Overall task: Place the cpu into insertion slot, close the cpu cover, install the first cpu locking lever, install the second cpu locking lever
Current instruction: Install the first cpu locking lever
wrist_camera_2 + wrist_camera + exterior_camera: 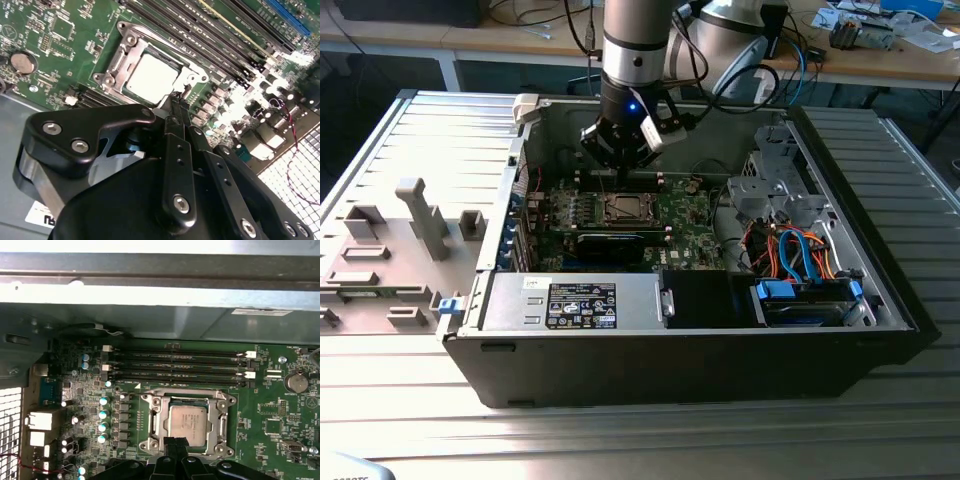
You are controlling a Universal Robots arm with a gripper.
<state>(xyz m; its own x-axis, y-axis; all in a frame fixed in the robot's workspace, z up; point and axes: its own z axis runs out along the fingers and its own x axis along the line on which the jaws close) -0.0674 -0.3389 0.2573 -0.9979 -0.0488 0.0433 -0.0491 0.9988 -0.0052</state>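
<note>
The cpu [188,422] [150,77], a silvery square chip, lies flat in the insertion slot [623,208] on the green board. The cpu cover [156,415] [125,50], a metal frame with a square window, lies down around the chip. My gripper [175,442] [176,102] is shut, its black fingers pressed together. Its tips sit right at the socket's edge beside the chip, in both wrist views. Nothing is pinched between them. In the exterior view the gripper [620,152] hangs just behind the socket, inside the open computer case.
Long black memory slots [175,365] run beside the socket, with capacitors [103,412] and a coin battery [296,382] nearby. A silver-grey box with a black label [582,303] and a drive bay with blue cables [800,262] fill the case front. A grey fixture plate [390,250] lies outside.
</note>
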